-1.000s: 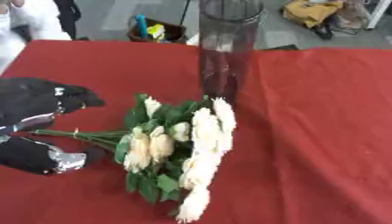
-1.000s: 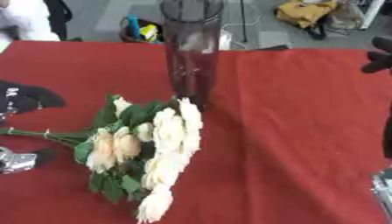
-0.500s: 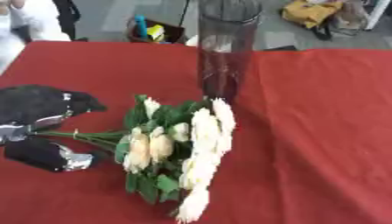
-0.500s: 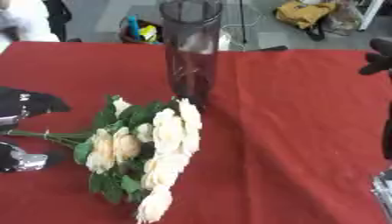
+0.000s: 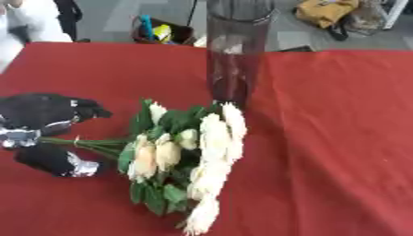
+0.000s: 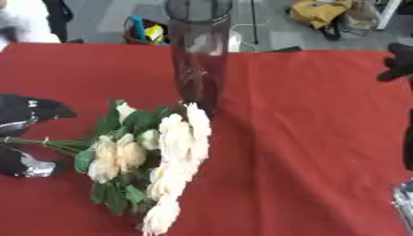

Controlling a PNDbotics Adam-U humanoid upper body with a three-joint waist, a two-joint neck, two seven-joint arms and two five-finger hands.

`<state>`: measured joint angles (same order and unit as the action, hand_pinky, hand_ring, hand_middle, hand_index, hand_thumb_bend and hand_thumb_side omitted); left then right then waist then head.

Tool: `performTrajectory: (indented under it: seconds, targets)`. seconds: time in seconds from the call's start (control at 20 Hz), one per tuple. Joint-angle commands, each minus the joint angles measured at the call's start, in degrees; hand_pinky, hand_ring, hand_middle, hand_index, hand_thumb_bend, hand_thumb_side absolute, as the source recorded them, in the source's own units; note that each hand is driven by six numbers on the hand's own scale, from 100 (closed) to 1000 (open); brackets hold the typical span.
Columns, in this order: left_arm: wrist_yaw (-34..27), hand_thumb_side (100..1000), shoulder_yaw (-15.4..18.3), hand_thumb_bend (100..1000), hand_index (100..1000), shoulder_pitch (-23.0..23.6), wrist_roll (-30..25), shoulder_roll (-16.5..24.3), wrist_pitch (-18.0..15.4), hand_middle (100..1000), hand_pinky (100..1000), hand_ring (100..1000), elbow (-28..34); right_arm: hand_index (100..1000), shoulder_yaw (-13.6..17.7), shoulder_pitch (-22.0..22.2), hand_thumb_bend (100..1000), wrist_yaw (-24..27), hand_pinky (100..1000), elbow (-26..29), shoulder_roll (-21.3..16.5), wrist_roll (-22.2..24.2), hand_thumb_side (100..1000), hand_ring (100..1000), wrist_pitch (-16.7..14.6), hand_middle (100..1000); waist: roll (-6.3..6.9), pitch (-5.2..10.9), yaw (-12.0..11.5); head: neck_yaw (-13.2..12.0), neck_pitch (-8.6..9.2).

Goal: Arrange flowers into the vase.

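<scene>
Left eye view: tall cylindrical glass vase point(image 5: 235, 50), cream flowers point(image 5: 193, 152).

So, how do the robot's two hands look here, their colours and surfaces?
The left hand is mostly black, with bulky rounded shells and shiny silver metal parts at its joints. The right hand shows only as a black shape at the right edge, with a silver-grey part in the lower corner.

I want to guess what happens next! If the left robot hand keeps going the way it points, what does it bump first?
Probably the flowers: the left robot hand points right, toward their leaves and blooms.
</scene>
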<state>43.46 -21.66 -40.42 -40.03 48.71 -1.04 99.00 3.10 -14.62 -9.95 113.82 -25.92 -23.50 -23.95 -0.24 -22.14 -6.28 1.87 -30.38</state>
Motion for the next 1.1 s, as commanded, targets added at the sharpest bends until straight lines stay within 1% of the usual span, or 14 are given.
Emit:
performTrajectory:
  seconds: [0.05,0.15,0.2,0.35,0.6,1.1]
  targets:
    - [0.2,898,0.2,549,1000,-1.1,0.1,0.7,-1.0,934,787,885,-1.4,741,0.0,-0.3,100,-0.6,766,0.8,-0.4,0.1,1000,803,0.1,471,0.17,0.88,0.1,-0.3,0.74]
    - [0.1,884,0.2,554,998,-1.2,0.2,0.3,-1.4,930,782,881,-2.4,740,-0.1,-0.4,100,-0.7,766,0.8,-0.3,0.2,1000,803,0.1,470,0.18,0.77,0.2,-0.3,0.87]
    - [0.1,848,0.2,572,990,-1.3,0.4,0.1,-1.6,919,766,871,-3.0,739,-0.1,-0.4,100,-0.7,767,0.8,-0.2,0.2,1000,804,0.2,470,0.19,0.70,0.3,-0.3,0.99]
    - [-0.4,816,0.2,564,983,-1.4,1.9,-0.4,-2.0,912,740,864,-5.0,736,-0.1,-0.5,100,-1.0,769,0.8,0.0,0.3,1000,804,0.5,468,0.23,0.46,0.6,-0.3,1.29]
    - [-1.5,820,0.1,545,965,-1.4,4.2,-0.9,-2.8,894,704,845,-6.6,735,-0.3,-0.5,100,-1.5,773,0.8,0.6,0.5,1000,807,1.0,464,0.30,0.08,0.8,-0.3,1.26]
    - [-2.5,806,0.1,493,940,-2.2,5.3,-2.4,-3.7,872,664,799,-10.3,733,-0.5,-0.6,100,-1.9,777,0.8,1.2,0.7,1000,810,1.5,462,0.29,-0.38,1.2,-0.9,1.49]
